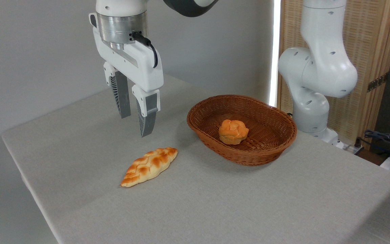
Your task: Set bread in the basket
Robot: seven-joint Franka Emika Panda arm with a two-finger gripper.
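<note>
Bread (149,166): braided loaf, pointed both ends, lying flat on the grey tabletop (215,203), long axis running diagonal from lower left to upper right. Untouched, nothing around it, open access from above. Its near tip points toward the front edge of the tabletop, far tip toward the basket.

Basket (241,128): oval brown wicker, low sloped walls, sits to the right of the loaf and a little further back, near but apart from it. Wide mouth, so a drop from above should be forgiving. Already holds a small round orange bun (233,131) roughly centre; free floor shows on both sides of it, so the loaf likely fits beside it or partly over it.

Tool (134,126): hangs in the air above and slightly behind-left of the loaf, pointing straight down, fingers (146,117) spread with a clear gap, pinching nothing. Well clear of the tabletop, not touching bread. The gap looks set across the loaf's narrow width rather than its length, which would suit a pinch on the pale sides; exact alignment hard to judge from this one view.

Judgement: approach stage, grasp not yet done. Next move needs a descent over the loaf's middle, closing on the sides. Risk: soft-looking crust may squash or loaf may pivot if pinched off-centre.

Arm base (317,74) stands behind the basket at right, cables (384,140) far right.
</note>
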